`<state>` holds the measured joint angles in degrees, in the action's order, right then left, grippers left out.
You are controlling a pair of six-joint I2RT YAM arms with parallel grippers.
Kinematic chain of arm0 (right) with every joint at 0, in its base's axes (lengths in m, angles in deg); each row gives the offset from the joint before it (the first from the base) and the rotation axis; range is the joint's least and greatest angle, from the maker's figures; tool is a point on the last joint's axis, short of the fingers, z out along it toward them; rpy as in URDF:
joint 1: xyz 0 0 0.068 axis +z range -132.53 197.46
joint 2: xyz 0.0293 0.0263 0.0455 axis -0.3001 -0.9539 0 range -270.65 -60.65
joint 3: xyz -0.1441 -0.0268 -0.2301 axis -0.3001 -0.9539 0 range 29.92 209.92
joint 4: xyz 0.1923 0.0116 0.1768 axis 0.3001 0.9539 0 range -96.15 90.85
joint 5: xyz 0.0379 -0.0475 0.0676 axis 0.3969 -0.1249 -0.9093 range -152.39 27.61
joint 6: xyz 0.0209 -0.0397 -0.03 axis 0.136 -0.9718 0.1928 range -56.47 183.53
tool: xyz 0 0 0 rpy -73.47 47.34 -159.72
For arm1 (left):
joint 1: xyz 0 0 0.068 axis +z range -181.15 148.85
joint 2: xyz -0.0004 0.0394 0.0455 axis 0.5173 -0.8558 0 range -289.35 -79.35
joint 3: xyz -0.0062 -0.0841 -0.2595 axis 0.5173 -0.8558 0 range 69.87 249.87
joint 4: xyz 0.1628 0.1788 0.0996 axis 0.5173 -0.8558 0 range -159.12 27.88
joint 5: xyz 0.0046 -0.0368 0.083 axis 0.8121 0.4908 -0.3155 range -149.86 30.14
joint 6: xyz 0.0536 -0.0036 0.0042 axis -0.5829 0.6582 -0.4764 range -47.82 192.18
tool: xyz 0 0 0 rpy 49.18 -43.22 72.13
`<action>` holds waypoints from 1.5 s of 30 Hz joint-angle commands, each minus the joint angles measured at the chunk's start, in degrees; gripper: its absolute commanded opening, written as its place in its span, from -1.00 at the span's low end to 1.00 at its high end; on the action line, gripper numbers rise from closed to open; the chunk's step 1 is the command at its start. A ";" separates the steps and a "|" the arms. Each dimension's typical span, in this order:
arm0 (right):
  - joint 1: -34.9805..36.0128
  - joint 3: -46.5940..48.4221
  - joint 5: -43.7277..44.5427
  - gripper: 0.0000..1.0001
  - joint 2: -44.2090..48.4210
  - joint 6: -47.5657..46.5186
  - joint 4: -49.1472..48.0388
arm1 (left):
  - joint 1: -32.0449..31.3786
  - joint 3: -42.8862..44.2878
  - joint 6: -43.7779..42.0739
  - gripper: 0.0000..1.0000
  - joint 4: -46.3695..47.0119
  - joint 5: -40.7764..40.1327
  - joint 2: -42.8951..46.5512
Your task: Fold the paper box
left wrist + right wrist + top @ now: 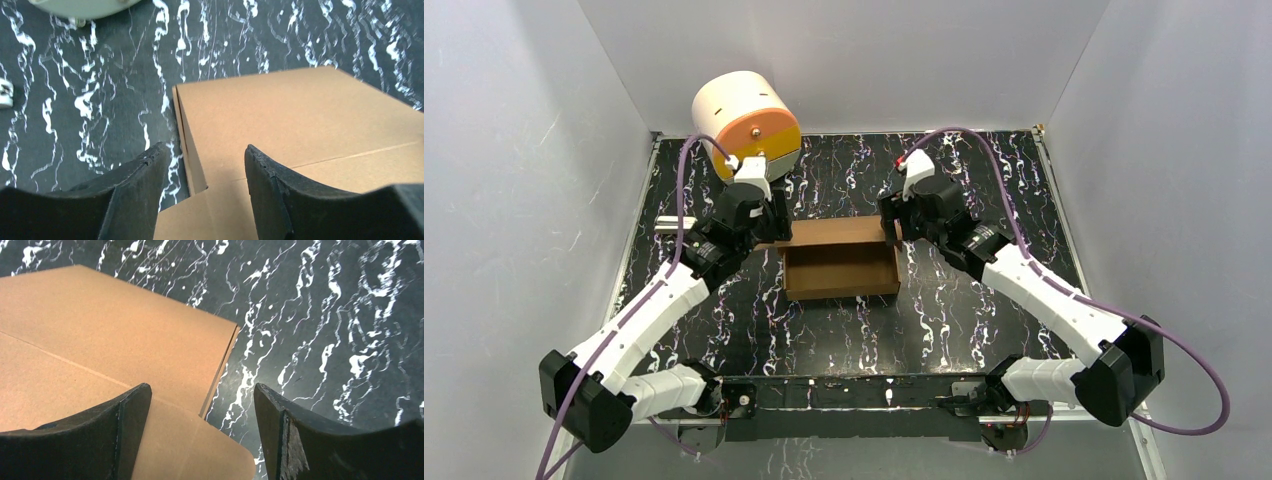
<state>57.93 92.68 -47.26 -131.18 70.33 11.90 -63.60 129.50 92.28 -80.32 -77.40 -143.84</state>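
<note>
**A:** Where's the paper box [841, 270] sitting?

**B:** Middle of the black marbled tabletop [969, 310], between the two arms. The tray part is up, with four low walls and an open top. The lid panel [834, 232] runs off its far wall, away from the arm bases. I can't tell whether that panel lies flat or tilts.

**A:** And the left gripper [776, 230]?

**B:** At the left end of the lid panel. Its wrist camera shows the two dark fingers [135, 200] spread wide and straddling the panel's side edge: one over bare tabletop, the other over cardboard. Nothing is pinched between them. Whether either pad touches the cardboard, I can't say.

**A:** Same on the other side?

**B:** Mirror image. The right gripper [891, 226] is at the panel's right end, jaws apart. One finger [117, 435] is above the brown sheet and the other is above the marbled surface just past the edge. A straight crease crosses the cardboard in both wrist views.

**A:** Anything else on the table?

**B:** The cream cylindrical cabinet [744, 118] with its orange and yellow front stands in the far left corner, just behind the left wrist and apart from the box. A small white object [667, 224] sits near the left edge, too small to identify. Purple cables [984, 140] loop from each wrist back along the arms.
</note>
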 commanded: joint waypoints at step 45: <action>-0.13 -38.32 -10.36 0.23 6.63 10.41 -29.92 | -0.16 -35.36 19.14 0.22 11.59 5.72 13.07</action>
<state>57.91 53.71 -57.64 -126.21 83.10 -21.15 -63.57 93.05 111.25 -65.63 -70.59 -132.50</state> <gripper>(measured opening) 0.612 0.599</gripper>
